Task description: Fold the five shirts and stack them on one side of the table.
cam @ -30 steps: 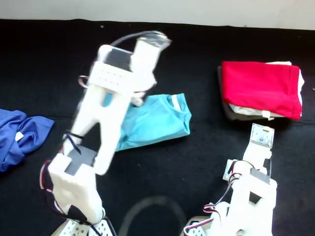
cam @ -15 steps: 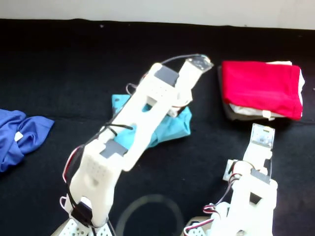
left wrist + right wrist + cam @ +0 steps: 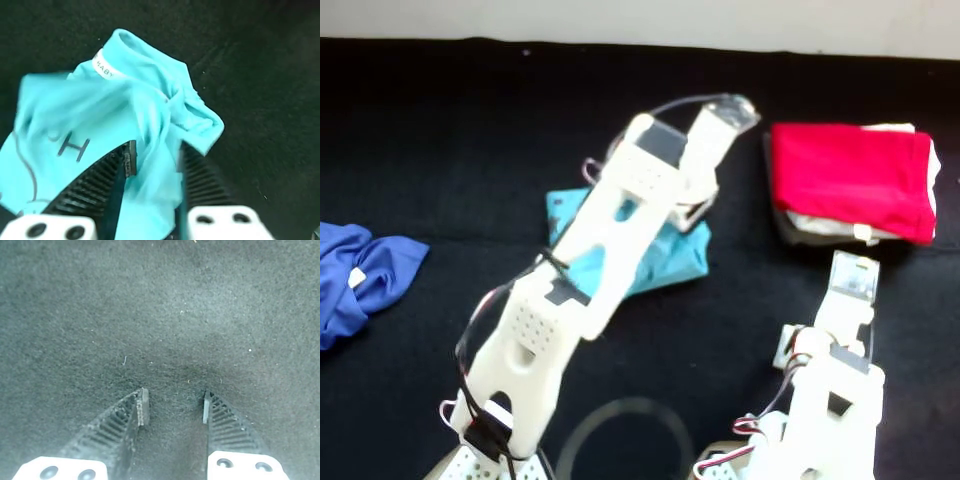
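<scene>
A teal shirt (image 3: pixel 672 256) lies crumpled at the table's middle, partly under my left arm. My left gripper (image 3: pixel 694 208) is down on its right part. In the left wrist view a ridge of the teal shirt (image 3: pixel 100 115) stands bunched between the fingers, and the left gripper (image 3: pixel 155 152) is opening around it. A folded red shirt (image 3: pixel 850 178) tops a stack at the far right, with white and dark cloth showing beneath. A blue shirt (image 3: pixel 360 275) lies rumpled at the left edge. My right gripper (image 3: pixel 172 407) rests part open on bare black cloth, near the front right (image 3: pixel 850 278).
The table (image 3: pixel 470 120) is covered in black cloth, with a pale wall along its far edge. The stack sits close to the right edge. My left arm stretches diagonally across the middle. A thin ring-shaped cable (image 3: pixel 620 425) lies between the arm bases.
My left arm swung from the left of the teal shirt over to its right part and came down on it. The shirt's left edge shifted a little. The right arm kept still.
</scene>
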Controlling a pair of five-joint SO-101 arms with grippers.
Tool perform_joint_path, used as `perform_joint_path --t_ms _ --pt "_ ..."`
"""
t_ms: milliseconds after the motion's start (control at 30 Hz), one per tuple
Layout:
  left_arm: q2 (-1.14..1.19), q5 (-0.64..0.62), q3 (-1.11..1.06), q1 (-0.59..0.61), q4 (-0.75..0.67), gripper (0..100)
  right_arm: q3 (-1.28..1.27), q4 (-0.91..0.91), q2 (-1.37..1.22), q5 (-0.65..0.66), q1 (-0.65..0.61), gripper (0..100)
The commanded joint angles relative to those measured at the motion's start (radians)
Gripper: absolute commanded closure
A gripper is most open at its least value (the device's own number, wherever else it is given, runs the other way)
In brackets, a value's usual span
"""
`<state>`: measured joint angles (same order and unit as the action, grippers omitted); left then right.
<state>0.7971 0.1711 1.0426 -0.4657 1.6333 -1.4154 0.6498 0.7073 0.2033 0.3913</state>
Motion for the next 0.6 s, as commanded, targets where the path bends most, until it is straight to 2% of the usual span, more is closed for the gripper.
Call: perform_joint_path --t_ms 0,67,167,367,567 --pt "-0.013 -0.009 0.177 0.044 0.101 82 -0.015 -0.024 0.001 0.003 0.002 81.5" --pt "-0.013 -0.009 0.223 0.081 0.129 84 -0.015 -0.024 0.001 0.003 0.002 81.5" --pt "-0.004 -0.009 0.223 0.142 0.13 100 -0.013 -0.024 0.001 0.003 0.002 81.5" --pt "0.038 -0.006 0.065 0.196 0.129 99 -0.013 -0.024 0.001 0.003 0.002 81.5" --pt "0.062 -0.038 -0.01 0.15 0.129 99 -0.013 -0.024 0.001 0.003 0.002 81.5"
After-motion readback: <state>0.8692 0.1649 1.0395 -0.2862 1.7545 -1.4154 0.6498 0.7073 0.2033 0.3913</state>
